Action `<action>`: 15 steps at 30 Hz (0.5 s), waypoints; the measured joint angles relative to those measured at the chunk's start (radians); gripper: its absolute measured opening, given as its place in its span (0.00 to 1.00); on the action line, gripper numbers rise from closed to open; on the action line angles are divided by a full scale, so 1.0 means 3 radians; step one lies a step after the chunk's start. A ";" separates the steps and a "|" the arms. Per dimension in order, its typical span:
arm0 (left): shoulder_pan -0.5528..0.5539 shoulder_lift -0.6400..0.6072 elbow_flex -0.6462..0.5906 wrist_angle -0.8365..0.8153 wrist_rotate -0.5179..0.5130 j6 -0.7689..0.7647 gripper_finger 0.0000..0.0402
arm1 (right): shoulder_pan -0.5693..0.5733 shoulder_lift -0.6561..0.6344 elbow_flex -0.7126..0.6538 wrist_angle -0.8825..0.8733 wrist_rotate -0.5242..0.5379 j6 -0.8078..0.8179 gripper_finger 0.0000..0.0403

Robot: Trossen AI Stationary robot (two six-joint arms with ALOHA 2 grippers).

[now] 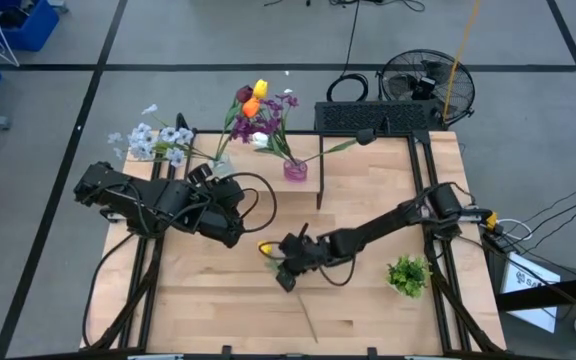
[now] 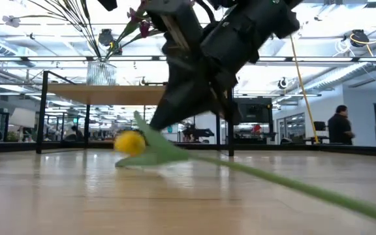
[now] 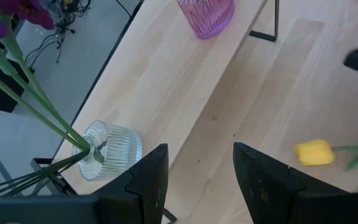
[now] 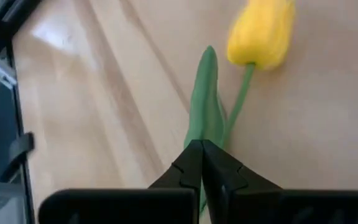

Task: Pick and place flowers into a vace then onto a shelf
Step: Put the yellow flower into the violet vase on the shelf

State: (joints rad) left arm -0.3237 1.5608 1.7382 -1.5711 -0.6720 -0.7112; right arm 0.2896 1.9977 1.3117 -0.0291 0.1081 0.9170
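Yellow tulip lies on the table, its stem seemingly pinched by the clenched right tool

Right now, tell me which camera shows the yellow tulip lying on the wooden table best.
The right wrist view: the yellow tulip fills it, head, leaf and stem, with the right gripper shut on the leaf. The low view shows its head and long stem, the left wrist view the head with a bit of stem and leaf, and the high view just a speck.
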 joint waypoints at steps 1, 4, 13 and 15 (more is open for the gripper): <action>0.0000 0.0000 0.0000 0.0000 0.0000 0.0001 0.46 | -0.0029 -0.0059 -0.0001 -0.0053 -0.0001 -0.0039 0.00; 0.0000 0.0000 0.0000 0.0001 -0.0010 0.0008 0.46 | -0.0094 -0.0236 0.0003 -0.0054 -0.0004 -0.0127 0.00; 0.0011 -0.0158 0.0000 0.0003 -0.0041 -0.0097 0.46 | -0.0226 -0.1009 0.0005 -0.0396 0.0457 -0.0437 0.00; 0.0020 -0.0260 0.0000 -0.0001 -0.0088 -0.0251 0.46 | -0.0228 -0.1231 0.0005 -0.0489 0.0672 -0.0550 0.00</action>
State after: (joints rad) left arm -0.3176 1.4828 1.7382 -1.5715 -0.6984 -0.7866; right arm 0.2212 1.6285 1.3132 -0.1759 0.3097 0.7522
